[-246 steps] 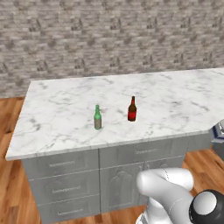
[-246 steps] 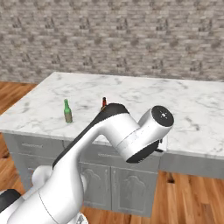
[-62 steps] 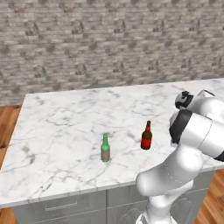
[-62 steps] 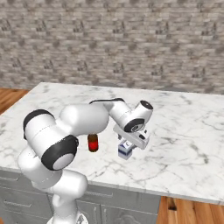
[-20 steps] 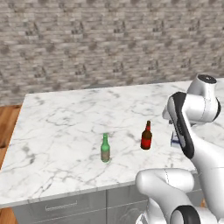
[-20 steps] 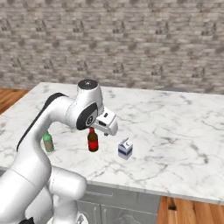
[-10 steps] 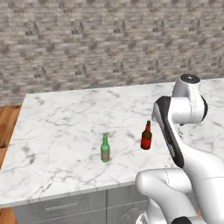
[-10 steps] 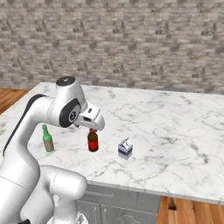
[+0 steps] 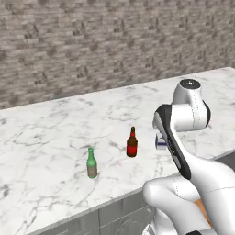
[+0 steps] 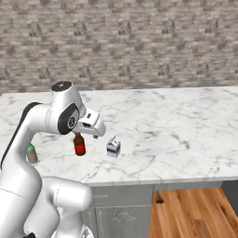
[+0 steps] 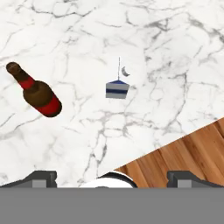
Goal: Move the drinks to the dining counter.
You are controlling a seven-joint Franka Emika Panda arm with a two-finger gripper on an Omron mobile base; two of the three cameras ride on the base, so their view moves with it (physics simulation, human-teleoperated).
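On the white marble dining counter (image 9: pixel 50 137) (image 10: pixel 186 125) (image 11: pixel 153 48) stand three drinks. The green glass bottle (image 9: pixel 92 163) (image 10: pixel 31 155) is leftmost, half hidden by my arm in the right base view. The red-brown beer bottle (image 9: pixel 132 143) (image 10: pixel 80 146) (image 11: pixel 40 97) stands in the middle. The blue-and-white milk carton (image 10: pixel 113 147) (image 11: pixel 117 89) (image 9: pixel 160 143) stands to its right, partly behind my arm in the left base view. My gripper (image 10: pixel 94 134) (image 11: pixel 112 177) hangs open and empty above the counter, on my side of the carton and right of the beer bottle.
A grey brick wall (image 9: pixel 92 41) runs behind the counter. Grey drawer fronts (image 10: pixel 125 209) sit below its front edge. Wooden floor (image 10: pixel 195 211) (image 11: pixel 183 144) shows beyond the counter's front right.
My arm has swung left and drawn back from the milk carton toward the beer bottle. The carton has been set down on the counter, both bottles have stayed put, and the jaws have opened and let go of the carton.
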